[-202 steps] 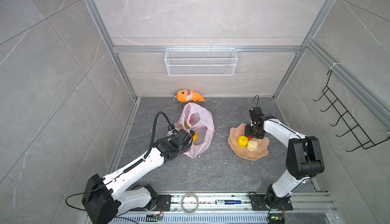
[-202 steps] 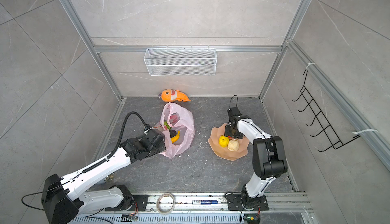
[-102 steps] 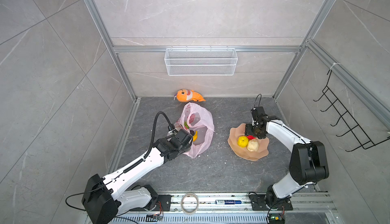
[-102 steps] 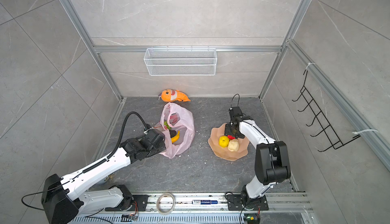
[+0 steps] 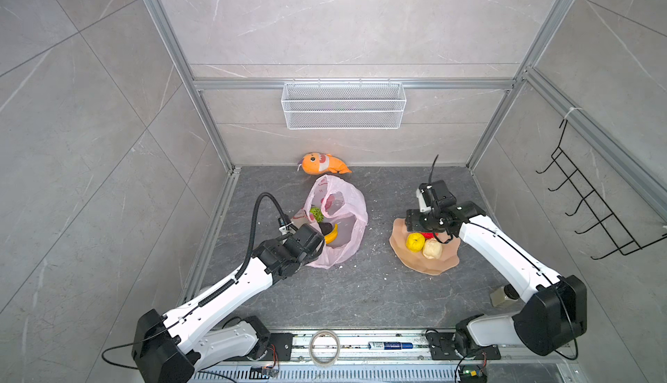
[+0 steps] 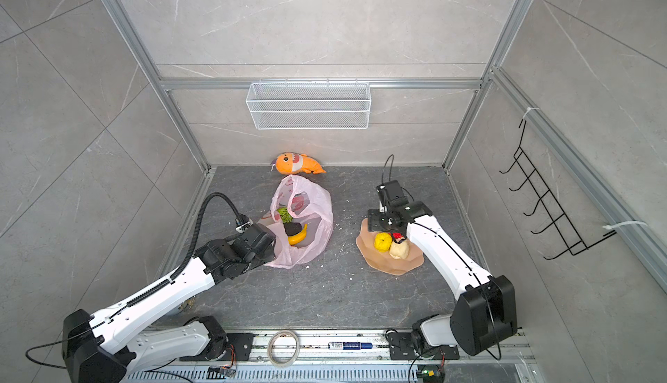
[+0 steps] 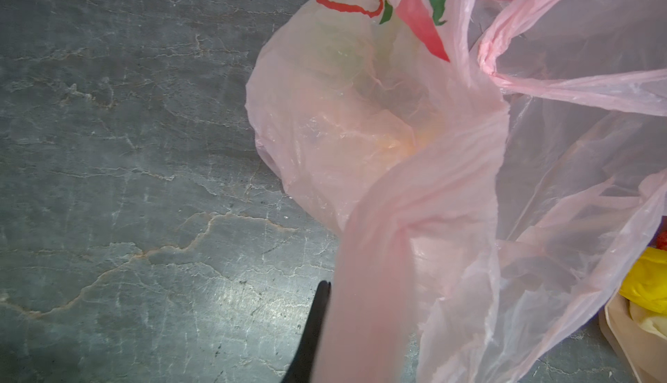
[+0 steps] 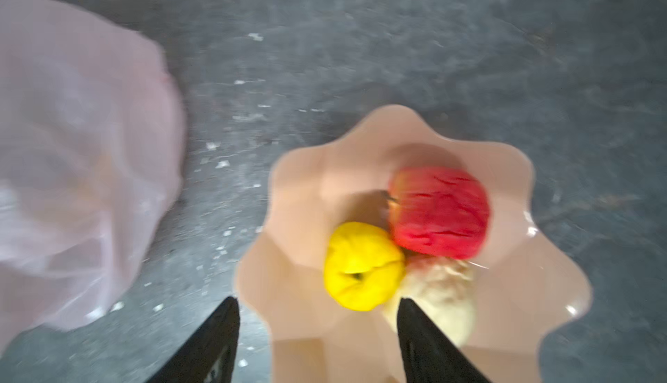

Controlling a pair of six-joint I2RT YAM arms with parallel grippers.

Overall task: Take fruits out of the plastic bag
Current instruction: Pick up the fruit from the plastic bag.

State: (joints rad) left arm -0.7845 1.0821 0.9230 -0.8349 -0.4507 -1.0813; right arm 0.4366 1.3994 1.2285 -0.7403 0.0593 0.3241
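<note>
Plastic bag (image 5: 339, 218): mid-floor, mouth held open. Inside: banana (image 5: 332, 234), green ball (image 5: 316, 214), dark avocado (image 5: 326, 226). On peach plate (image 8: 306, 189): yellow piece (image 8: 362, 265), red piece (image 8: 438, 213), beige piece (image 8: 440, 291).

Left gripper (image 5: 311, 236): clenched on a twisted band of bag film at the rim. Right gripper (image 8: 317, 327): fingers spread, empty, above the plate.

Film: thin, limp, probably slippery and prone to snag. Fruits: probably light, slightly squashy. Best pinched across the middle; banana across its narrow width.

The left gripper (image 5: 309, 236) is squeezed tight, its arm stretched forward; the right gripper (image 8: 317, 301) points down, fingers wide apart
</note>
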